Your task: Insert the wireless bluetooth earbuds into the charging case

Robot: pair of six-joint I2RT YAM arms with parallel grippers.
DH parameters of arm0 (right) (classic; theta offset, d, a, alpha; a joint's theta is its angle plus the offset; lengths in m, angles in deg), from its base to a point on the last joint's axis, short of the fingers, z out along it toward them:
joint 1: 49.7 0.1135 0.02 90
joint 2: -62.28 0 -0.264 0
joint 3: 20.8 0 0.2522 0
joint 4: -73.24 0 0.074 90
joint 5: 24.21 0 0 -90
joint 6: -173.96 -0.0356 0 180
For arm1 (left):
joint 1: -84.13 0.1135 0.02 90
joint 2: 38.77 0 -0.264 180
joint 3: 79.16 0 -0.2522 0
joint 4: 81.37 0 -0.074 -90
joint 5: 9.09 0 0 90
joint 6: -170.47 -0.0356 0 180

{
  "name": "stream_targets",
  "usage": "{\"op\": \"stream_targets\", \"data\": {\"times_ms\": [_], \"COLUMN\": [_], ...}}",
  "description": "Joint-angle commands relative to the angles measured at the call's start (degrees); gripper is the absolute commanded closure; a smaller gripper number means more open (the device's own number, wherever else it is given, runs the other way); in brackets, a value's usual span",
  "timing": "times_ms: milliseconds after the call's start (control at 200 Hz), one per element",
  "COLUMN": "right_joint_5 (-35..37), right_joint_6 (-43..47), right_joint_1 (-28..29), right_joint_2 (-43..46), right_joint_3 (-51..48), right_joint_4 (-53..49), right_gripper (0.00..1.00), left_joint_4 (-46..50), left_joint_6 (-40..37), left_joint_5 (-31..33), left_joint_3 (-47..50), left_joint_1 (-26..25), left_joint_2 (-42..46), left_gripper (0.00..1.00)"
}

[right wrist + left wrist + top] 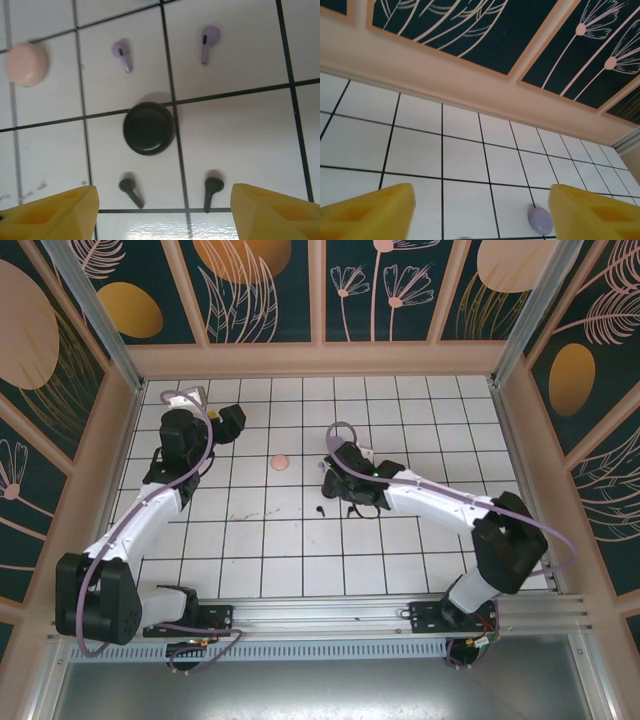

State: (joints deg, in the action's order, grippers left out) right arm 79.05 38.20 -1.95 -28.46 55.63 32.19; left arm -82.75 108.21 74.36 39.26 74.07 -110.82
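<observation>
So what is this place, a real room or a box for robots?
Probably a robot test booth: white tiled floor, flower-painted walls all round, and a left arm and right arm bolted to a metal rail.

place: likely a lab test cell | cues: white-tiled table (300,550), printed walls (270,290), aluminium rail (330,618)

We see L arm (150,510) stretched toward far-left side, L gripper (482,212) w/ yellow fingers (370,210) wide apart, empty. R arm (430,502) reaches to centre, wrist pointing down; R gripper (165,212) also spread wide, empty.
</observation>
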Motion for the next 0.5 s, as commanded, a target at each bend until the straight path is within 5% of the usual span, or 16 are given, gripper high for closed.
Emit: {"op": "stream_targets", "data": {"times_ms": [0,145,310,495], "right_joint_5": [1.86,2.39,2.17,1.86], "right_joint_6": [-1.56,-2.92,-4.44,-6.22], "right_joint_1": [0.42,0.33,0.08,-0.28], "right_joint_2": [-4.43,-9.79,-14.87,-20.16], "right_joint_3": [5.39,10.38,15.01,19.25], "right_joint_4": [-3.06,-5.21,-7.69,-10.59], "right_gripper": [0.29,0.29,0.29,0.29], "left_joint_4": [-3.72,-6.28,-14.49,-11.39], "left_joint_6": [0.32,4.40,14.35,17.05], "left_joint_5": [0.20,1.42,6.55,8.90], "left_joint_3": [1.22,2.36,9.05,9.01], "left_joint_1": [-0.13,-0.13,-0.13,-0.13], "left_joint_2": [3.05,5.73,9.90,10.00], "left_gripper": [0.19,0.02,0.01,0.01]}}
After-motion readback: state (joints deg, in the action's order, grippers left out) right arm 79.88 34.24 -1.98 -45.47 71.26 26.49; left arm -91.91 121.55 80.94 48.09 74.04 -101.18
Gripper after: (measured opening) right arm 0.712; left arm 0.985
